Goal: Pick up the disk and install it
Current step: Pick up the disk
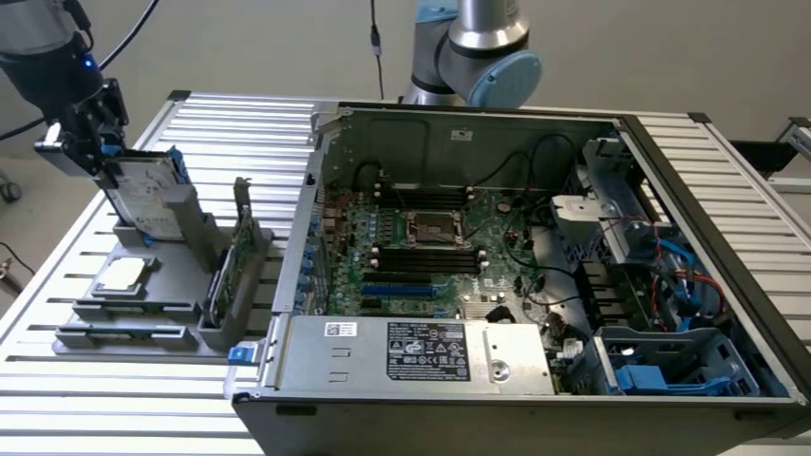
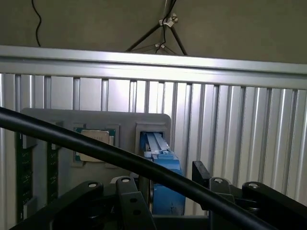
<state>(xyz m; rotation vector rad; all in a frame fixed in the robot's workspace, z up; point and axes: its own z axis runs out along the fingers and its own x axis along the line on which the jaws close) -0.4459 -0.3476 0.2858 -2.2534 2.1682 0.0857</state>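
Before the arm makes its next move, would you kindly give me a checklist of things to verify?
1. Gripper jaws open: ok.
2. Disk upright in the grey holder: ok.
3. Disk's blue rail between the fingers: ok.
4. Fingers touching the disk: cannot tell.
5. Computer case open on top: ok.
6. Black cable clear of the jaws: cannot tell.

Open computer case (image 1: 457, 128) on slatted bench (image 1: 241, 123), motherboard (image 1: 419, 256) exposed inside; beside it, grey holder (image 1: 140, 334) carrying square silver chip (image 1: 123, 275) lying flat, green circuit card (image 1: 226, 275) on edge.
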